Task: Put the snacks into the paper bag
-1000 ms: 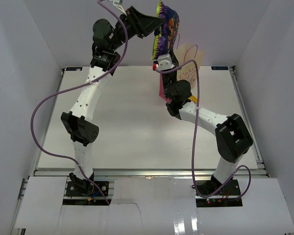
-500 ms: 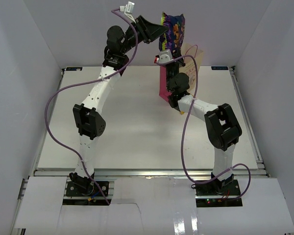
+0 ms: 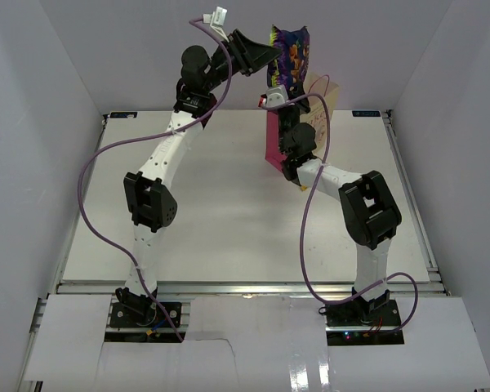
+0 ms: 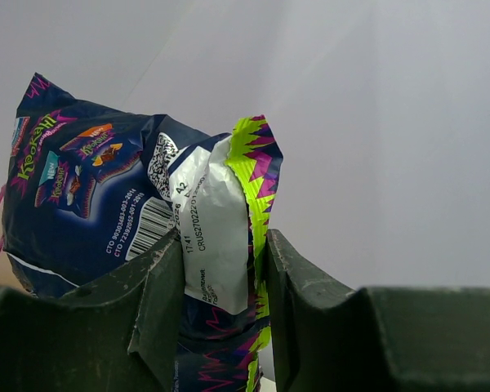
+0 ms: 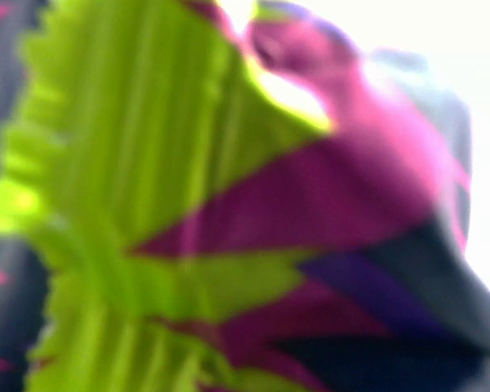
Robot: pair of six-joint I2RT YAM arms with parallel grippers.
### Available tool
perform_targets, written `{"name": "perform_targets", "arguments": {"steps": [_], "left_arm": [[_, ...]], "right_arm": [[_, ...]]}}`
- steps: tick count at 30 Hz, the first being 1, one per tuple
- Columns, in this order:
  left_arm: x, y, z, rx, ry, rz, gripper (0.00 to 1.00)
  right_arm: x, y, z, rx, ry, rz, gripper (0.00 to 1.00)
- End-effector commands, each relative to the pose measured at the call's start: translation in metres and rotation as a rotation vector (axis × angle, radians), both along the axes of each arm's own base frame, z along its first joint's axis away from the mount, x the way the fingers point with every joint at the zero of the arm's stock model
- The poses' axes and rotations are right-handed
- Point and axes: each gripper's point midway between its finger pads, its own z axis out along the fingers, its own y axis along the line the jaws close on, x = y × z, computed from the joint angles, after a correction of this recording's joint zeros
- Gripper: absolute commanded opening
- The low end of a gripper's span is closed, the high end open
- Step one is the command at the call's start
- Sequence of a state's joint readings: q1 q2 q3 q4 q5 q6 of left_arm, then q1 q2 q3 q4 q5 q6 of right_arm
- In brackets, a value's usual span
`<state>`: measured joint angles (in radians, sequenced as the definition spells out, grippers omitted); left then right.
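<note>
My left gripper [image 3: 269, 59] is raised at the far back and is shut on the seam edge of the blue-purple chip bag [image 3: 290, 51]. The chip bag hangs upright just above the mouth of the paper bag [image 3: 320, 110], whose pink side panel [image 3: 272, 152] faces left. In the left wrist view the fingers [image 4: 159, 294] clamp the chip bag [image 4: 90, 192] at its green-zigzag edge. My right gripper [image 3: 276, 100] is raised at the chip bag's lower end; its jaws are hidden. The right wrist view shows only the blurred chip bag [image 5: 229, 204]. No yellow bars or purple packet show.
White enclosure walls stand close behind and on both sides of the white table [image 3: 212, 220]. Purple cables [image 3: 86, 196] loop off both arms. The right arm's elbow [image 3: 367, 208] is folded over the table's right half.
The left arm has lowered the chip bag over the paper bag. The right arm has folded in closer to the paper bag.
</note>
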<state>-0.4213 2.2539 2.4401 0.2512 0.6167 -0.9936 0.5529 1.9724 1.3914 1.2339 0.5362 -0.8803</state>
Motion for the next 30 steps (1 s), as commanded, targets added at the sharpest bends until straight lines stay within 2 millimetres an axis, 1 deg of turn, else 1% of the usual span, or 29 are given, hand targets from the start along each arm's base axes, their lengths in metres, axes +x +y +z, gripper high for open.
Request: {"name": "perform_targets", "arguments": {"steps": [1, 2, 3, 5, 9, 11, 12, 14, 15, 18, 20, 21, 22, 24, 26, 27, 30], "left_arm": [[-0.033, -0.003, 0.027, -0.024, -0.081, -0.082, 0.0], [-0.032, -0.004, 0.025, -0.023, -0.074, -0.083, 0.0], [-0.031, -0.005, 0.022, -0.019, -0.068, -0.086, 0.0], [-0.03, -0.006, 0.018, -0.012, -0.061, -0.093, 0.0], [-0.03, -0.007, 0.014, -0.004, -0.059, -0.098, 0.0], [-0.029, -0.008, 0.011, 0.001, -0.055, -0.099, 0.0], [-0.029, -0.008, 0.011, 0.002, -0.054, -0.099, 0.0], [-0.028, -0.008, 0.01, 0.004, -0.052, -0.099, 0.0], [-0.028, -0.008, 0.01, 0.004, -0.052, -0.099, 0.0], [-0.027, -0.008, 0.009, 0.004, -0.047, -0.096, 0.0], [-0.026, -0.008, 0.007, 0.005, -0.041, -0.094, 0.0], [-0.026, -0.009, 0.007, 0.005, -0.039, -0.094, 0.0], [-0.025, -0.009, 0.006, 0.006, -0.036, -0.094, 0.0], [-0.025, -0.01, 0.005, 0.007, -0.033, -0.092, 0.0], [-0.025, -0.011, 0.004, 0.007, -0.03, -0.092, 0.0], [-0.024, -0.012, 0.003, 0.008, -0.028, -0.092, 0.0], [-0.023, -0.014, 0.001, 0.009, -0.019, -0.092, 0.03]], "right_arm": [[-0.03, -0.042, 0.054, 0.151, -0.221, -0.067, 0.37], [-0.03, -0.042, 0.05, 0.146, -0.211, -0.066, 0.38], [-0.03, -0.042, 0.048, 0.148, -0.205, -0.068, 0.4], [-0.031, -0.043, 0.045, 0.148, -0.198, -0.067, 0.42], [-0.032, -0.043, 0.036, 0.143, -0.179, -0.058, 0.5], [-0.034, -0.043, 0.036, 0.144, -0.178, -0.052, 0.52], [-0.035, -0.043, 0.033, 0.139, -0.173, -0.05, 0.56], [-0.038, -0.041, 0.033, 0.141, -0.172, -0.038, 0.61], [-0.039, -0.041, 0.031, 0.135, -0.166, -0.032, 0.67], [-0.044, -0.041, 0.032, 0.138, -0.166, -0.018, 0.75], [-0.045, -0.041, 0.028, 0.138, -0.151, -0.011, 0.79], [-0.048, -0.042, 0.031, 0.142, -0.155, -0.006, 0.8], [-0.05, -0.042, 0.027, 0.141, -0.147, -0.004, 0.81], [-0.054, -0.044, 0.03, 0.149, -0.15, 0.004, 0.82], [-0.057, -0.043, 0.025, 0.144, -0.136, 0.013, 0.84], [-0.059, -0.044, 0.027, 0.149, -0.137, 0.015, 0.85], [-0.061, -0.042, 0.024, 0.141, -0.123, 0.02, 0.87]]}}
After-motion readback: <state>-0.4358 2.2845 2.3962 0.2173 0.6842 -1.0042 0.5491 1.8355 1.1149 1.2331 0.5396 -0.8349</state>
